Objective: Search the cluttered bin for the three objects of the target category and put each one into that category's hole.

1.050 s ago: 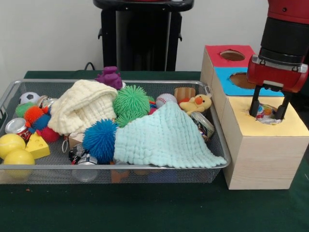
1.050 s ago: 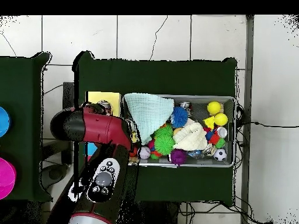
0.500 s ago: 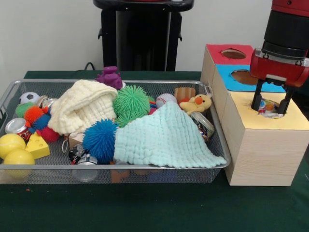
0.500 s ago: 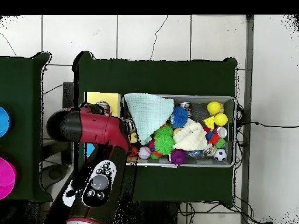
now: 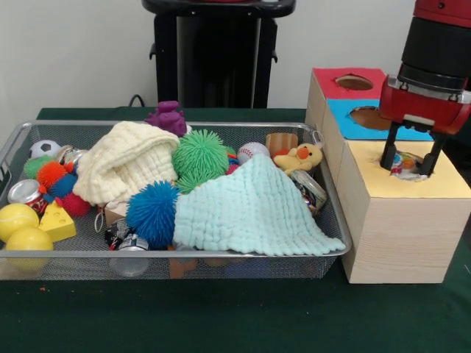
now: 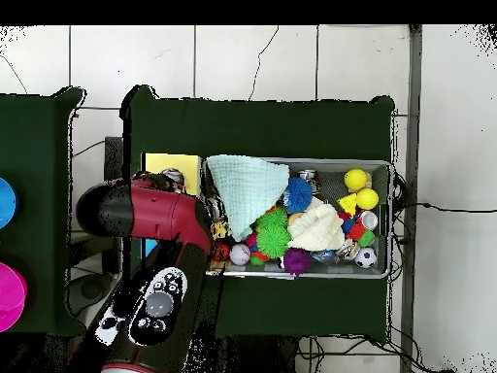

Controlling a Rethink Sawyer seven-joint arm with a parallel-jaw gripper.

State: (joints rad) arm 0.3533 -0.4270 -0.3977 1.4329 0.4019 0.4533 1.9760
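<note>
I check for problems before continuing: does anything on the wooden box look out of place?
Yes. A crumpled colourful object sits in the yellow section's hole, partly sticking out above the surface, not dropped through. The pincer straddles it, open.

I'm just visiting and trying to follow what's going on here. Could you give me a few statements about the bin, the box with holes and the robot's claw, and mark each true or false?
1. The gripper is over the box's yellow section. True.
2. The gripper is shut tight with nothing between its fingers. False: its fingers stand apart, one on each side of a small shiny object sitting at the yellow hole.
3. A mint green cloth lies over part of the wire bin. True.
4. The yellow duck toy sits on the box's blue section. False: it is in the bin, near its right end.
5. The blue spiky ball sits beside the mint green cloth. True.
</note>
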